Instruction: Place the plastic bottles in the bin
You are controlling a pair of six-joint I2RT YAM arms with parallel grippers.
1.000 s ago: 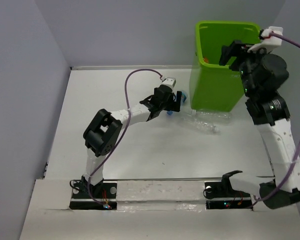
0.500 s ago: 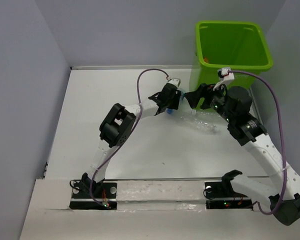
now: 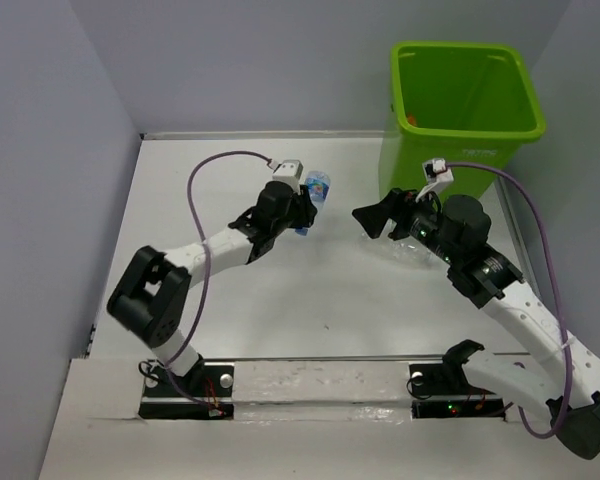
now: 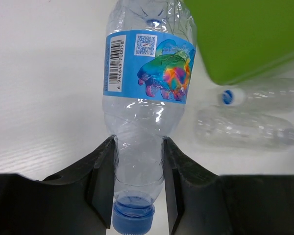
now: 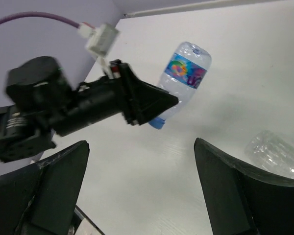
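Lime-green bin (image 3: 435, 175) stands at far R corner of table (image 3: 280, 300). L gripper (image 4: 137, 169) is clamped on the neck of a clear blue-label bottle (image 4: 147, 68), cap twd wrist, left of bin. R gripper (image 3: 372, 218) has fingers spread wide, empty, near two clear bottles (image 4: 242, 128) lying by bin's base.

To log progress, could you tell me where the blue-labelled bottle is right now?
The bottle is mid-frame in the top view, clamped by its neck in the left gripper, just left of the bin.
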